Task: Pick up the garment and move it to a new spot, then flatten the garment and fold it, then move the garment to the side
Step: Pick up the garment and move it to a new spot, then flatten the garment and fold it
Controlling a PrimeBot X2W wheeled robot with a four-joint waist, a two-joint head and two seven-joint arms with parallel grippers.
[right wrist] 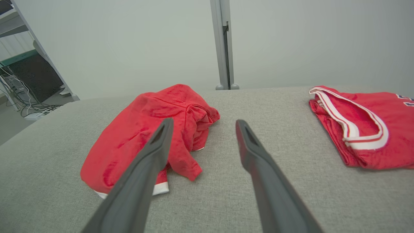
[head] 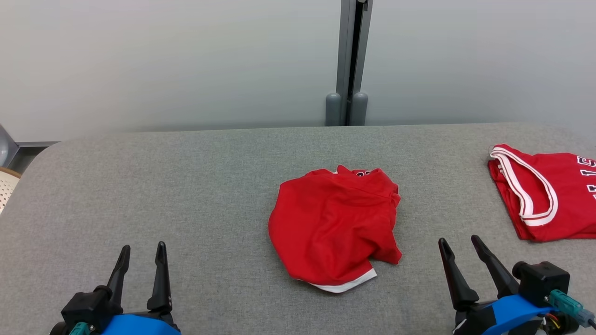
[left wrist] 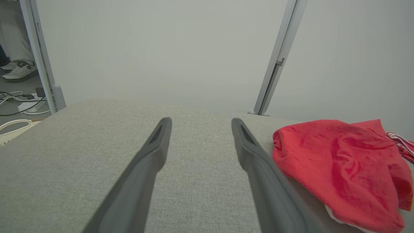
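**Garment bunched mid-desk, both grippers wide and empty**

Far left of the garment point(head: 333, 223), past the rounded corner of the desk point(head: 186, 195), a pale perforated basket point(head: 5, 184) shows at the edge of the head view. Further out that way, the left wrist view shows cables point(left wrist: 19, 100) on the floor and a shoe point(left wrist: 20, 69).

The left gripper point(head: 143, 245) sits well left of the garment and nearer the robot. Its fingers are spread wide, with bare grey desk cloth in the gap between them.

The garment lies about the middle of the desk as a crumpled red heap. It is rounded on its left side, with folds gathered on its right. A white hem peeks out along its near edge, and a scrap of dark lettering shows at its far edge. Neither gripper touches it.

Behind the garment, beyond the far edge of the desk, a grey post point(head: 352, 60) rises against the pale wall point(head: 163, 60).

The right gripper point(head: 458, 239) is just right of the garment's near corner, closer to it than the left one. Its fingers are also wide apart and hold nothing. In the right wrist view one finger overlaps the garment, but the head view shows a clear gap between them.

Well right of the garment, a red jersey point(head: 549, 195) with white and red striped trim lies folded flat. It runs out of the head view at the right.
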